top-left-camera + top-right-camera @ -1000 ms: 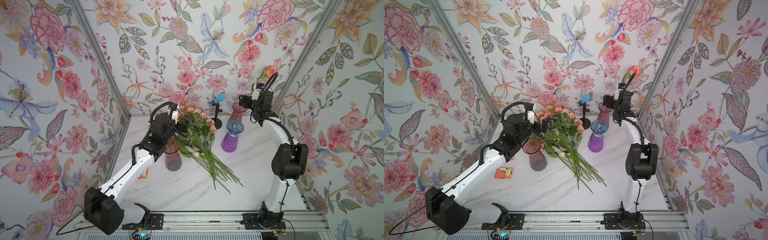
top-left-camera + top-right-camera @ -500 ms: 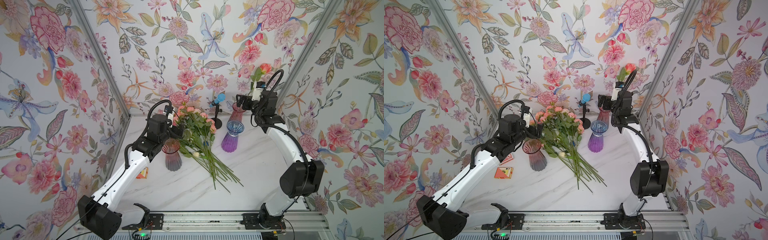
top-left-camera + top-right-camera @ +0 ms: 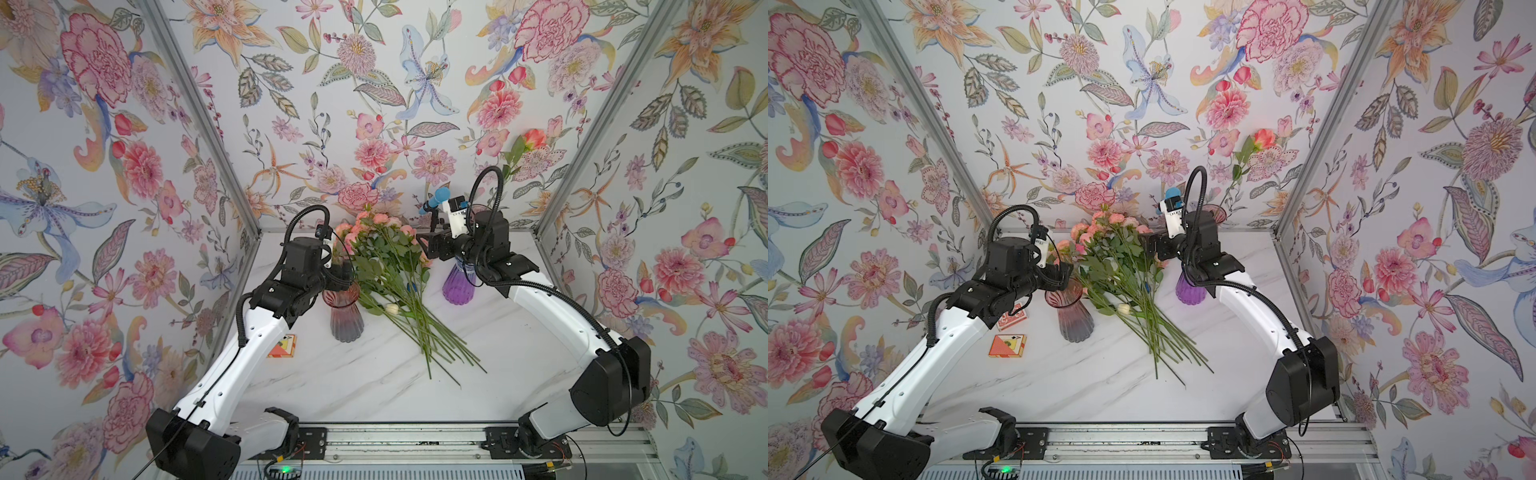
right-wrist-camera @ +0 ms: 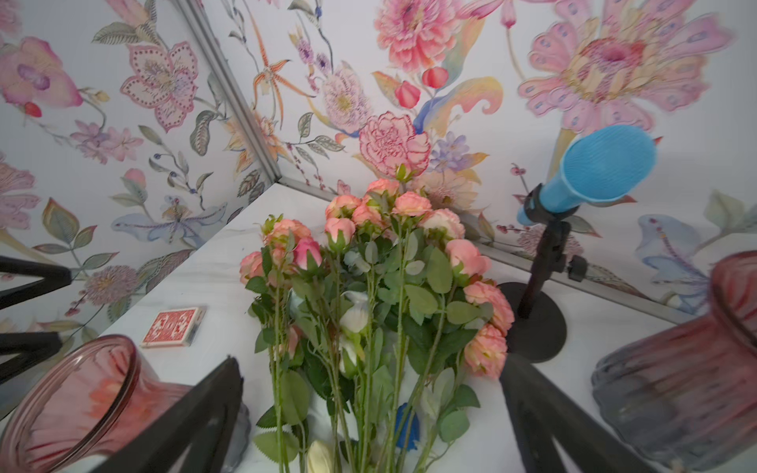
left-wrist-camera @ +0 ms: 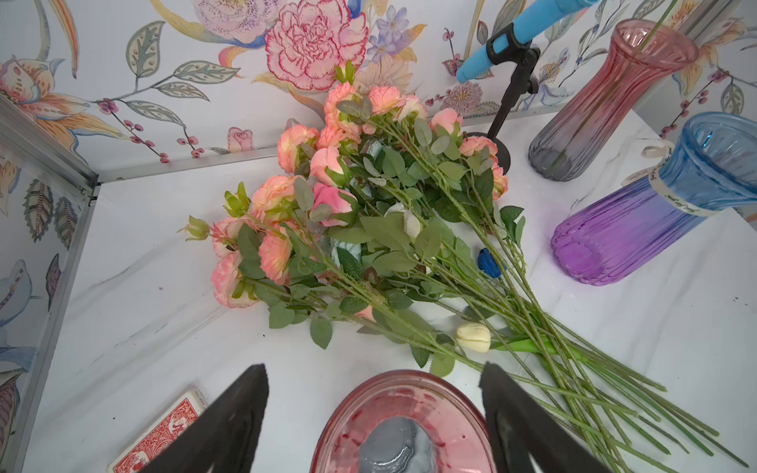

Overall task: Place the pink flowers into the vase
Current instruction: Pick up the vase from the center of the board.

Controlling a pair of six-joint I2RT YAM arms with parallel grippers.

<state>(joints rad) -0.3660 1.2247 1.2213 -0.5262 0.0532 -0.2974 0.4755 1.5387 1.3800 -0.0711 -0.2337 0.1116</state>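
Flowered wallpaper walled in your marble tabletop (image 3: 374, 386), where the pink flowers (image 3: 386, 257) lay heaped near the back edge, between the red vase (image 3: 344, 316) and the purple vase (image 3: 457, 286). Your left gripper (image 5: 372, 368) hung spread over the red vase's mouth; your right gripper (image 4: 370, 361) was spread above the blooms. Tangled stems could drag the white tulip (image 5: 473, 338) along, or a finger could tip that vase. Blue blooms (image 5: 489, 262) were mostly buried under leaves.

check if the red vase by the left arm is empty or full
Empty. The left wrist view looks into the red vase to its bare bottom; the pink flowers lie on the table beside it.
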